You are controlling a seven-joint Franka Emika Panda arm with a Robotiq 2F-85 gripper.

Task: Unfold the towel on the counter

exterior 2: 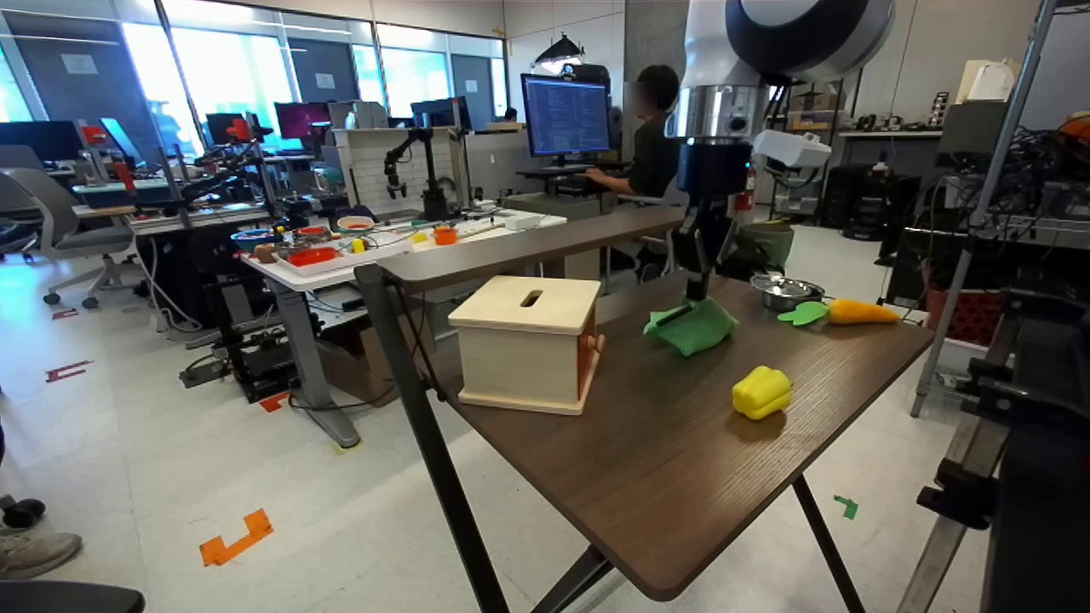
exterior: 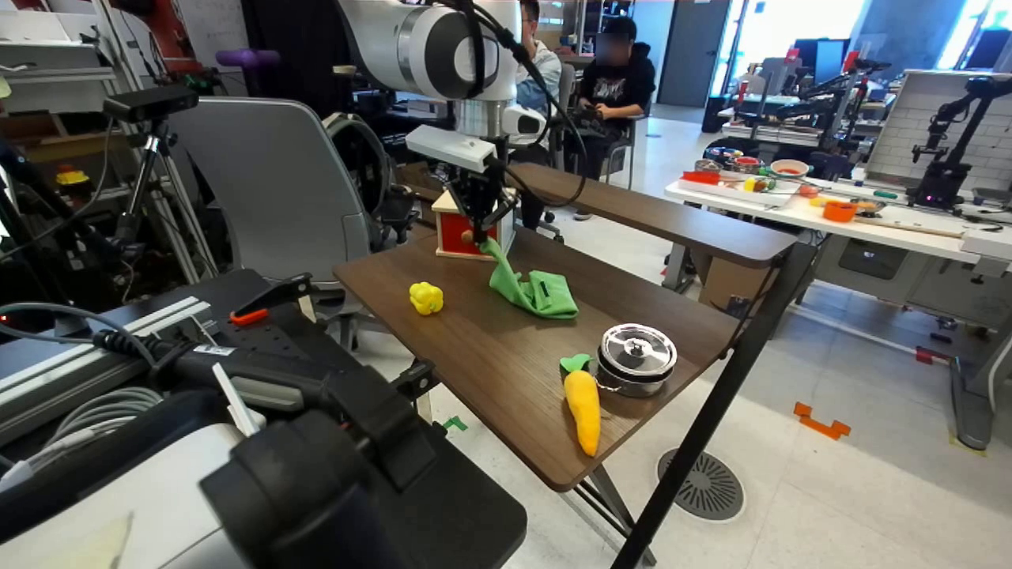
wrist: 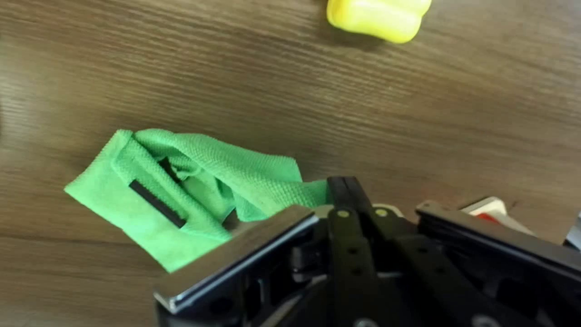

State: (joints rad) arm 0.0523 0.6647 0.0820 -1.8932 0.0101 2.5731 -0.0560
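The green towel (exterior: 553, 296) lies crumpled and partly folded on the brown table (exterior: 474, 348). It also shows in an exterior view (exterior 2: 694, 330). In the wrist view the towel (wrist: 136, 218) has a folded-over flap with a black tag, and a twisted strip runs to the fingertips. My gripper (wrist: 342, 181) has its fingers together on the end of that strip. In both exterior views the gripper (exterior: 481, 237) (exterior 2: 697, 289) is over the table, with the towel's end raised to it and the rest on the tabletop. The pinched end is hidden between the fingers.
A wooden box (exterior 2: 528, 340) with a red front and knob stands close to the gripper. A yellow pepper (exterior: 427, 298), a metal pot (exterior: 637, 352) and an orange carrot (exterior: 583, 411) are on the table. A raised shelf (exterior: 656, 213) runs along one side.
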